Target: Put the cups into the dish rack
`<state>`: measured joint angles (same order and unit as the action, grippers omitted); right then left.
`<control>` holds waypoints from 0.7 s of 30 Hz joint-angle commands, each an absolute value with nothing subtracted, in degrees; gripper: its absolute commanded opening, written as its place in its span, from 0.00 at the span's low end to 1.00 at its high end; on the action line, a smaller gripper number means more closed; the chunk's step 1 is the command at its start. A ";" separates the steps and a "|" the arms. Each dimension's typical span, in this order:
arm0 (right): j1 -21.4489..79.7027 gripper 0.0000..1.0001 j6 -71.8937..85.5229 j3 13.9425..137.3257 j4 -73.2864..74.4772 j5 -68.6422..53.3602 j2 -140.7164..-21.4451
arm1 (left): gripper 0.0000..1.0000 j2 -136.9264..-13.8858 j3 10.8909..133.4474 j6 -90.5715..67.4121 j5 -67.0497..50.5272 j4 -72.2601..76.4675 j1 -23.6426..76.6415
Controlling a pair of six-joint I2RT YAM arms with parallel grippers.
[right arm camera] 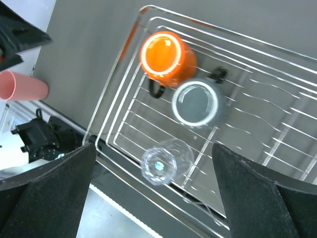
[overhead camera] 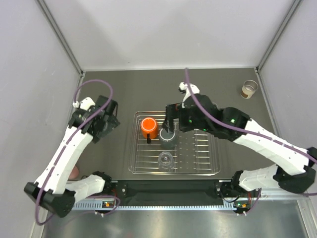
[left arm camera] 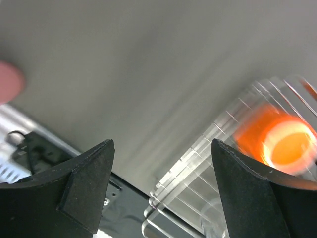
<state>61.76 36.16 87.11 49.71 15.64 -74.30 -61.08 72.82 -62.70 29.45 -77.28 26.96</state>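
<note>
The silver wire dish rack (overhead camera: 200, 154) lies in the middle of the table. An orange cup (overhead camera: 148, 128), a dark grey cup (overhead camera: 167, 138) and a clear cup (overhead camera: 166, 159) stand in its left part. My right gripper (overhead camera: 169, 120) is open and empty, hovering above the grey cup. Its wrist view shows the orange cup (right arm camera: 166, 57), grey cup (right arm camera: 196, 102), clear cup (right arm camera: 162, 162) and rack (right arm camera: 115, 94) below. My left gripper (overhead camera: 113, 118) is open and empty, left of the rack. Its blurred view shows the orange cup (left arm camera: 280, 141) and the rack's corner (left arm camera: 198, 148).
A pink cup (right arm camera: 22, 85) stands upright near the left arm's base, mostly hidden in the top view (overhead camera: 74, 172). A small cream-brown cup (overhead camera: 249, 89) stands at the back right by the wall. Grey walls enclose the table.
</note>
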 commanded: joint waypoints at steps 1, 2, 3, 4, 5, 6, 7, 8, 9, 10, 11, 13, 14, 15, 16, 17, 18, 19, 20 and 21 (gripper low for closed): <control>57.75 1.00 35.95 83.77 48.78 11.87 -67.42 | 0.84 -63.37 75.14 -52.56 23.73 -77.96 17.24; 56.79 1.00 35.51 82.63 48.78 11.34 -66.54 | 0.84 -64.24 75.84 -52.47 24.17 -77.96 16.27; 54.78 1.00 35.07 82.27 48.95 10.21 -65.75 | 0.84 -64.77 77.68 -52.47 25.30 -78.13 15.56; 53.89 1.00 34.55 81.92 48.96 9.50 -64.52 | 0.84 -65.38 78.91 -52.82 26.01 -79.53 14.16; 52.14 1.00 33.41 81.83 49.22 8.80 -64.34 | 0.84 -67.30 80.32 -54.30 26.80 -81.28 13.72; 51.42 1.00 32.79 82.00 49.48 7.48 -64.16 | 0.84 -68.37 83.12 -55.71 28.89 -83.21 13.19; 50.63 1.00 32.26 82.26 49.66 6.60 -64.33 | 0.83 -69.42 84.54 -57.29 29.96 -86.54 12.92; 48.88 1.00 31.12 82.96 49.83 5.72 -64.60 | 0.81 -69.52 84.99 -56.43 29.19 -86.57 12.48; 47.91 1.00 30.59 83.32 49.92 3.54 -65.38 | 0.80 -68.91 84.47 -56.60 28.40 -86.49 11.09; 47.03 1.00 30.06 83.76 49.92 2.38 -65.83 | 0.79 -67.86 83.68 -57.12 28.13 -86.57 9.68; 45.37 1.00 29.01 84.72 50.10 1.15 -66.35 | 0.78 -64.89 81.50 -58.43 27.95 -86.49 8.45; 44.04 1.00 28.13 85.78 50.27 -2.63 -68.20 | 0.76 -61.89 79.38 -58.01 28.47 -86.48 3.36; 43.86 1.00 27.43 86.91 50.53 -2.90 -68.73 | 0.76 -60.13 78.32 -55.57 28.56 -86.48 1.34; 44.03 1.00 27.25 87.53 50.62 -3.07 -69.77 | 0.76 -59.51 77.96 -54.07 28.65 -86.48 -2.42; 44.38 1.00 27.25 88.06 50.62 -3.34 -70.31 | 0.76 -58.89 77.70 -52.75 28.83 -86.48 -4.20; 45.17 1.00 27.25 88.33 50.02 -3.86 -70.75 | 0.76 -57.84 77.26 -51.08 29.00 -86.48 -5.70; 45.70 1.00 27.16 88.33 49.66 -4.82 -71.54 | 0.76 -57.48 77.08 -50.37 29.18 -86.48 -8.76; 46.23 1.00 26.90 88.68 49.57 -4.83 -72.06 | 0.76 -56.96 76.65 -49.49 29.35 -86.48 -10.09; 47.36 1.00 26.37 89.03 49.57 -4.40 -72.42 | 0.75 -56.69 75.68 -48.79 29.27 -86.57 -11.59; 47.81 1.00 26.11 89.38 49.66 -4.05 -73.20 | 0.75 -56.69 75.06 -47.74 29.09 -86.57 -14.65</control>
